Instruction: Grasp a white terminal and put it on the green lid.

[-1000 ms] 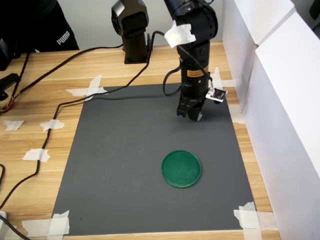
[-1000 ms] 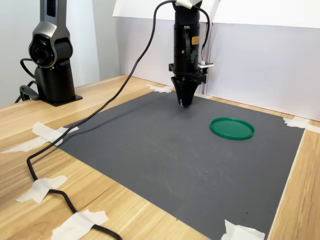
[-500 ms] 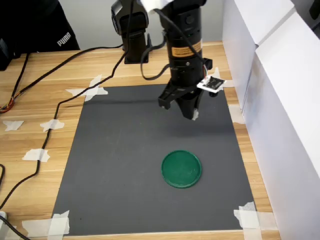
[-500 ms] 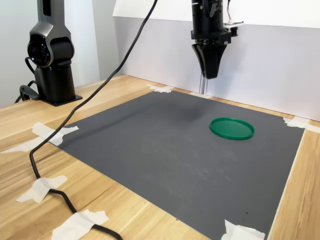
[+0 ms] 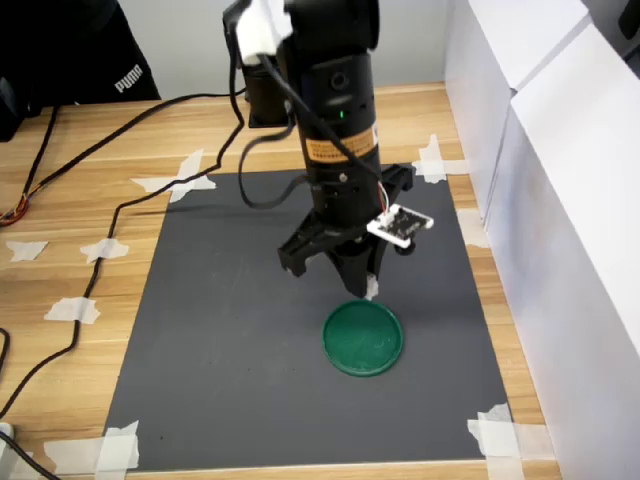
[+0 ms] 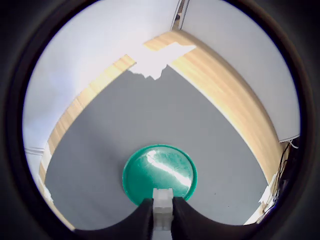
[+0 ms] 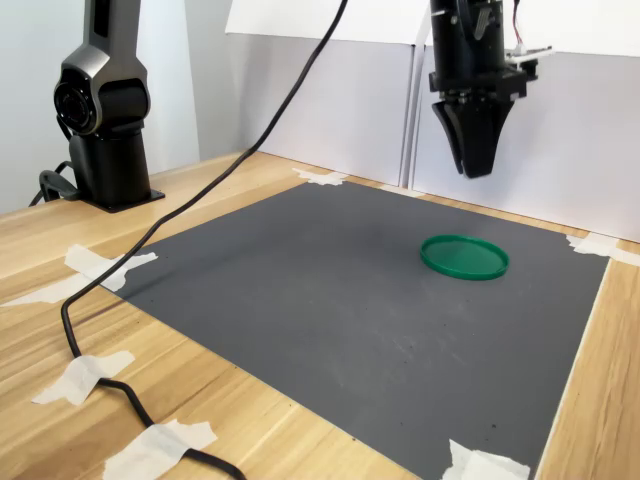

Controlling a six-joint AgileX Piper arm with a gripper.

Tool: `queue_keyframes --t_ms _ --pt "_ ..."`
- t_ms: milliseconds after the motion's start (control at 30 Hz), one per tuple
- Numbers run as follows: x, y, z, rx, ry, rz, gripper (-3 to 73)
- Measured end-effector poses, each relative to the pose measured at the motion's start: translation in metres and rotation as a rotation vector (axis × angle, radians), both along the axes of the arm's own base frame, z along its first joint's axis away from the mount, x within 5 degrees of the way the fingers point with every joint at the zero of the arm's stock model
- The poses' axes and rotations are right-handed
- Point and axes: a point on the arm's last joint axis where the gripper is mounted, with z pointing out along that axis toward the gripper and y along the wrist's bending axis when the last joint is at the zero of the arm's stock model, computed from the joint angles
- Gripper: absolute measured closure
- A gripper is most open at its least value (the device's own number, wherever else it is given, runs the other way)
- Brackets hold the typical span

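Note:
The green lid (image 5: 362, 338) (image 7: 464, 257) (image 6: 159, 173) lies flat on the dark grey mat. My gripper (image 5: 368, 289) (image 7: 477, 172) (image 6: 162, 216) hangs in the air above the lid, fingers pointing down. It is shut on the white terminal (image 6: 162, 202), a tiny white block pinched between the two black fingertips. In the first exterior view a sliver of the white terminal (image 5: 372, 288) shows at the fingertips, just above the lid's far edge. In the second exterior view the terminal is hidden between the fingers.
The grey mat (image 5: 250, 330) is taped to a wooden table (image 5: 90, 200). White walls (image 5: 560, 200) stand along the first exterior view's right. A second black arm base (image 7: 100, 110) and a black cable (image 7: 150, 260) lie beside the mat. A person in black (image 5: 70, 50) sits behind.
My gripper has risen off the mat's far corner and travelled, still shut on the terminal, to a spot above the green lid. The lid has not moved.

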Motion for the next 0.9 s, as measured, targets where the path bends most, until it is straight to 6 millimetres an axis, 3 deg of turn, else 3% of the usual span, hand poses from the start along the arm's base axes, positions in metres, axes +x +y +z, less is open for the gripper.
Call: queue_keyframes --t_ms 233,567,667,900 --pt "0.009 0.002 -0.025 -0.019 0.033 0.003 60.8" --pt "0.013 0.003 -0.039 -0.032 0.063 0.004 57.6" --pt "0.014 0.003 -0.043 -0.044 0.069 0.007 51.5" --pt "0.014 0.003 -0.044 -0.045 0.067 0.006 27.9"
